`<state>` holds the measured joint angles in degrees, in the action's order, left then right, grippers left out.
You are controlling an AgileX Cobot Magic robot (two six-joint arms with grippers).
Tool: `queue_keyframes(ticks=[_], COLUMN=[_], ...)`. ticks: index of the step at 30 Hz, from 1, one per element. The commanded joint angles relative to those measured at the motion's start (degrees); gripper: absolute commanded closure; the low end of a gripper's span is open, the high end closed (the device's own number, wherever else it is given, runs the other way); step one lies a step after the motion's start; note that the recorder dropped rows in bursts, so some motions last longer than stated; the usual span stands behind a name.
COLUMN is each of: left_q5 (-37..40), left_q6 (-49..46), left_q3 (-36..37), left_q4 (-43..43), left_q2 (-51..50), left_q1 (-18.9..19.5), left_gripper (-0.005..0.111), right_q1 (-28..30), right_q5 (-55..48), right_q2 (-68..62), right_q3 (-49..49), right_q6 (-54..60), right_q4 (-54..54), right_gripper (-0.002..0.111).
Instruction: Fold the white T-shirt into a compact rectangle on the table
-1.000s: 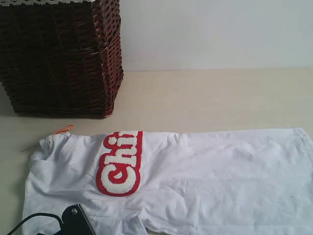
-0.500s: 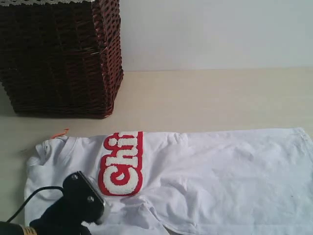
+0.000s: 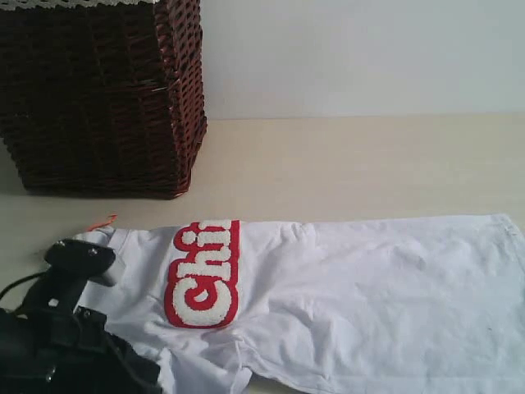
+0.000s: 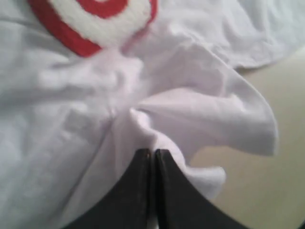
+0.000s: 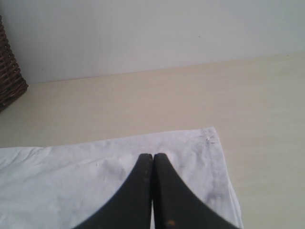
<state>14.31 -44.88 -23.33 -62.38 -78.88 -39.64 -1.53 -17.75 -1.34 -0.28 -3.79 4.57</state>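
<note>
The white T-shirt (image 3: 344, 287) lies spread across the table (image 3: 353, 164), its red-outlined fuzzy letters (image 3: 203, 275) at the left and a small orange tag (image 3: 102, 222) at the neck. My left gripper (image 4: 152, 151) is shut, with a bunched fold of the T-shirt (image 4: 190, 119) pinched at its tips, close to the letters (image 4: 95, 19). In the exterior view only its black arm (image 3: 57, 328) shows, over the shirt's left end. My right gripper (image 5: 153, 155) is shut well above the T-shirt (image 5: 71, 176) near a hemmed corner (image 5: 209, 138); no cloth shows between its jaws.
A dark brown wicker basket (image 3: 98, 90) stands at the back left, with its edge also in the right wrist view as the basket (image 5: 9, 81). A pale wall rises behind the table. Bare table (image 5: 143, 105) lies beyond the shirt.
My left arm has swung from the shirt's lower edge to its far left end, now covering the sleeve there. The cloth at the lower edge has bunched and shifted.
</note>
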Motion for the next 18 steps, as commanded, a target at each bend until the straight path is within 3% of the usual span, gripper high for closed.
queue_keyframes(ticks=[1, 8, 14, 18], left_q5=[-3.7, -5.1, -11.2, -10.2], left_q6=[0.3, -0.1, -0.1, -1.4], left_q3=[-2.1, -7.1, -8.8, -10.4], left_q4=[-0.4, 0.3, 3.6, 5.3], left_q2=[0.2, 0.2, -0.8, -4.8], left_q1=[2.8, 6.1, 8.2, 9.5], left_gripper=[0.107, 0.107, 0.107, 0.107], right_q1=[0.2, 0.2, 0.2, 0.2], right_q5=[0.3, 0.3, 0.3, 0.3], right_q2=[-0.2, -0.2, -0.2, -0.2], right_q3=[0.3, 0.3, 0.3, 0.3], right_q6=[0.1, 0.1, 0.1, 0.1], right_q4=[-0.4, -0.4, -0.4, -0.4], right_gripper=[0.108, 0.108, 0.108, 0.108])
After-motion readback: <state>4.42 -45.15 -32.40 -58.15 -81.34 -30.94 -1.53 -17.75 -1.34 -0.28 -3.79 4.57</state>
